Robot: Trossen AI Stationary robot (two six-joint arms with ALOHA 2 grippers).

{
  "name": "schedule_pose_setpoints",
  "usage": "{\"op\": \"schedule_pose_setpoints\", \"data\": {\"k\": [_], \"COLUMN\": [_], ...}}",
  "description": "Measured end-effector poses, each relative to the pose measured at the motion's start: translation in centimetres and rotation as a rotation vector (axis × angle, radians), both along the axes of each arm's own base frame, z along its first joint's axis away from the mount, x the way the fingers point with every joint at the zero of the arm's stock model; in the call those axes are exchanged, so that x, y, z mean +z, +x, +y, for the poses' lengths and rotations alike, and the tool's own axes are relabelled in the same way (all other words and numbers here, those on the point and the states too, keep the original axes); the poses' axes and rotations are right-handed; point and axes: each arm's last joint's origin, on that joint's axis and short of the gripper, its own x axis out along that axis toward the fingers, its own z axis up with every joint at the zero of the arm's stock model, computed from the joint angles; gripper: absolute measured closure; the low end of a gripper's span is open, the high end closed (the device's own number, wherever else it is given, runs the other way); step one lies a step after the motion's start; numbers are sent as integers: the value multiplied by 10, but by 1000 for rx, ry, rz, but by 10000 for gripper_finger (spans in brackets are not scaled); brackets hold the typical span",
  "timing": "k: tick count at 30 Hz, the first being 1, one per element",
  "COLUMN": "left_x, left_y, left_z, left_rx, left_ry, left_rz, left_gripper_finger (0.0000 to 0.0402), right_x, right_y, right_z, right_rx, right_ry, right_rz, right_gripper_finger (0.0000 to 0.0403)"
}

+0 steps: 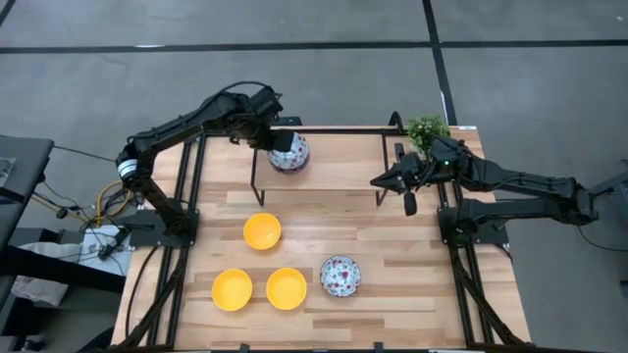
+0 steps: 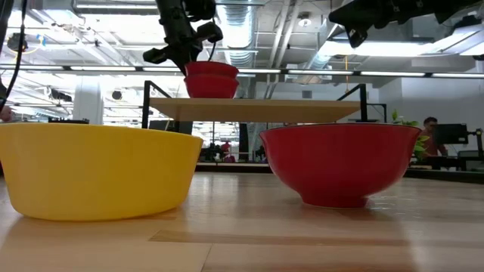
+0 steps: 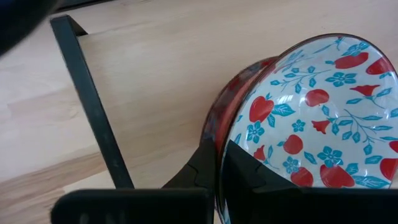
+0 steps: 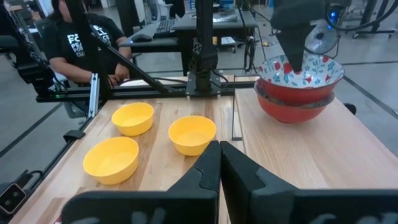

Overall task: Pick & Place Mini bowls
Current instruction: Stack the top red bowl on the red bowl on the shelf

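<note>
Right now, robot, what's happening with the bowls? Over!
Left gripper shut on top floral bowl of shelf stack. Right gripper shut, empty, by shelf. Three yellow bowls, one floral on table. Nothing in the way.

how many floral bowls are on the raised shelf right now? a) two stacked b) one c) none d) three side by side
a: two floral bowls sit nested as a stack on the raised shelf, with the left gripper shut on the top bowl's rim; a third floral bowl rests on the table below.
</note>
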Motion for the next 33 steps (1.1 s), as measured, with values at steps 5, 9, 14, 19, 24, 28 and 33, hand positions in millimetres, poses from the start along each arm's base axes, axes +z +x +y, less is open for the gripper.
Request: {"op": "schedule_pose_setpoints", "data": {"k": [5,9,14,19,24,28,33], "left_x": [0,-3,-7,-6,-6,-6,-6], "left_y": [1,4,8,8,8,8,8], "left_z": [-1,-2,-3,-3,-3,-3,-3], "left_rx": [-3,-10,-21,-17,-14,-14,-14], "left_ry": [0,-1,-2,8,12,14,13], "left_rz": [0,9,21,19,21,22,23], "left_gripper_finger": [394,394,394,392,376,371,368], "right_x": [0,0,0,0,0,0,0], "right_y": [0,0,0,0,0,0,0], "right_z": [0,0,0,0,0,0,0], "right_rx": [0,0,-1,-4,-4,-4,-4], "right_ry": [-1,1,5,17,17,17,17], "right_rz": [-2,-2,-2,0,0,0,0], "right_gripper_finger": [403,403,403,403,403,403,403]}}
